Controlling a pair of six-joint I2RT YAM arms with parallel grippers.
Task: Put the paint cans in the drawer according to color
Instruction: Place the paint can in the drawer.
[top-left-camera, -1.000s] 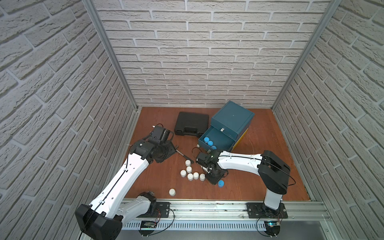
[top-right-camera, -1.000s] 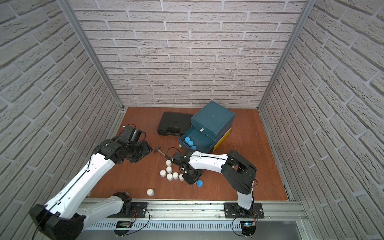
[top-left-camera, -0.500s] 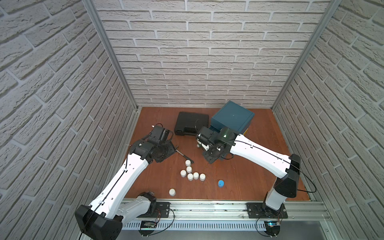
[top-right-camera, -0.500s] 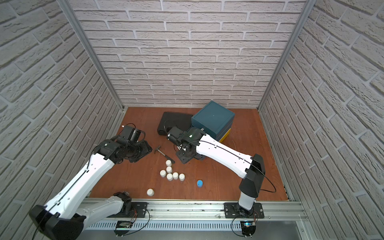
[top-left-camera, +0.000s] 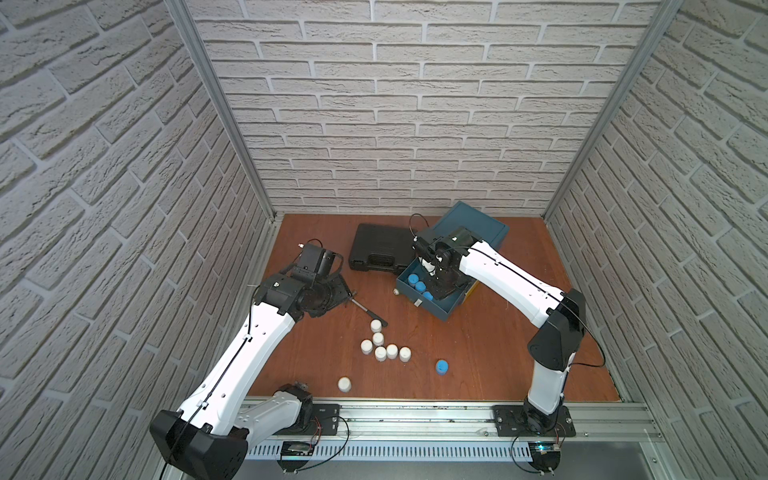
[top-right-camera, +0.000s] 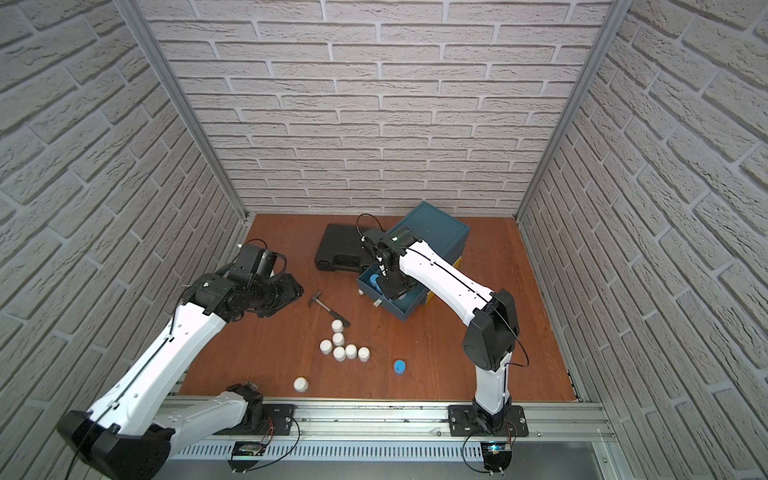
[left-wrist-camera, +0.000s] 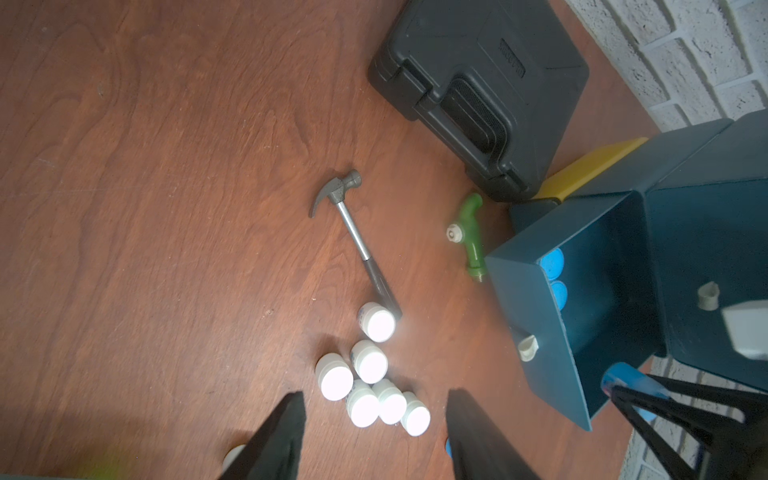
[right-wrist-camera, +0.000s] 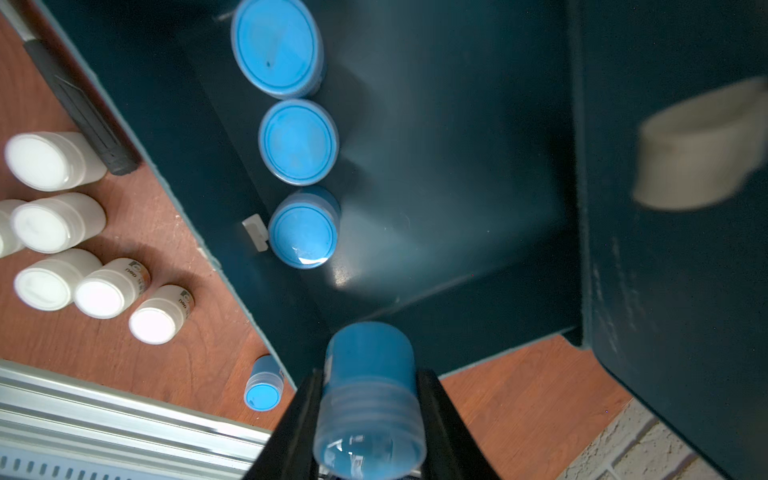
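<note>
My right gripper (right-wrist-camera: 370, 415) is shut on a light blue paint can (right-wrist-camera: 370, 386) and hangs over the open teal drawer (right-wrist-camera: 436, 166); both top views show the gripper (top-left-camera: 440, 284) inside the drawer's (top-left-camera: 428, 309) outline. Three light blue cans (right-wrist-camera: 297, 141) stand in a row along the drawer's wall. One more blue can (top-left-camera: 442, 367) stands on the floor. Several white cans (top-left-camera: 384, 347) cluster mid-floor, and a lone white can (top-left-camera: 344, 384) stands nearer the front rail. My left gripper (left-wrist-camera: 376, 409) is open and empty above the white cluster (left-wrist-camera: 365, 390).
A small hammer (top-left-camera: 365, 309) lies with its handle touching the farthest white can. A shut black case (top-left-camera: 380, 249) sits behind it, beside the teal cabinet (top-left-camera: 473, 224). A green toy drill (left-wrist-camera: 471, 237) lies between the case and the drawer. Brick walls enclose three sides.
My right arm lifted a blue can from the floor beside the white cans and carried it back over the drawer. The left arm has stayed put.
</note>
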